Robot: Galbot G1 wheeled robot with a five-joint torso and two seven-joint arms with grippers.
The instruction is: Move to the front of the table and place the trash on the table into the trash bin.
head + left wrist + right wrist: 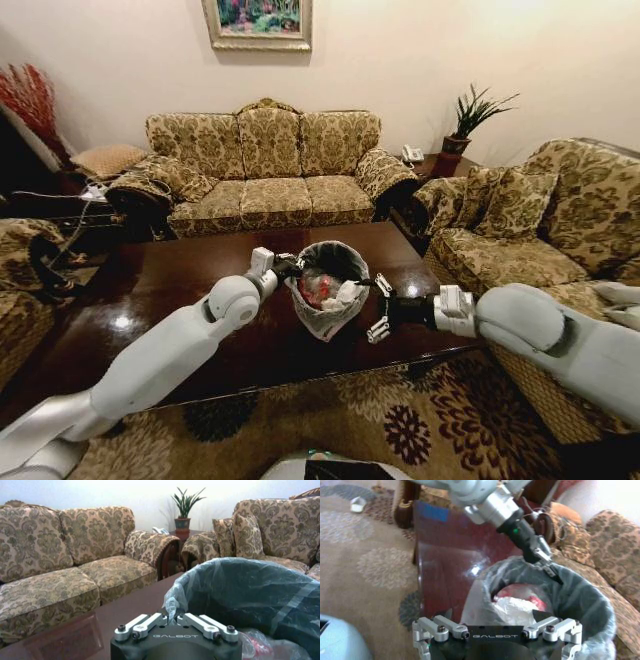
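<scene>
The trash bin is seen standing on the table, near the middle of the top, and not on the floor. The trash is already inside it. The left gripper is held at the bin's 10 o'clock and appears pinched shut on the rim of the liner bag. The right gripper is set at the bin's 4 o'clock with its fingers spread wide, grasping nothing.

The step in hand is judged to be the close of the drop-off, or a handling of the bin itself; which of the two cannot be told. Either way, care is called for:
- The liner is thin and loose, so a pull on it by the left gripper should be kept gentle and straight up, or the bag may be dragged out and the bin tipped.
- If the bin is to be gripped from both sides, the right gripper's spread fingers should be brought onto the firm wall, not the slack plastic.
- The glossy top is likely slippery, so sideways pushes are best avoided.

By count:
- One bin, one liner, one table and two grippers are seen.
- Inside the bin a red-and-white bundle and a crumpled white piece are made out. Anything beneath is hidden, so the full tally cannot be given.
- No loose trash is seen on the tabletop.
</scene>
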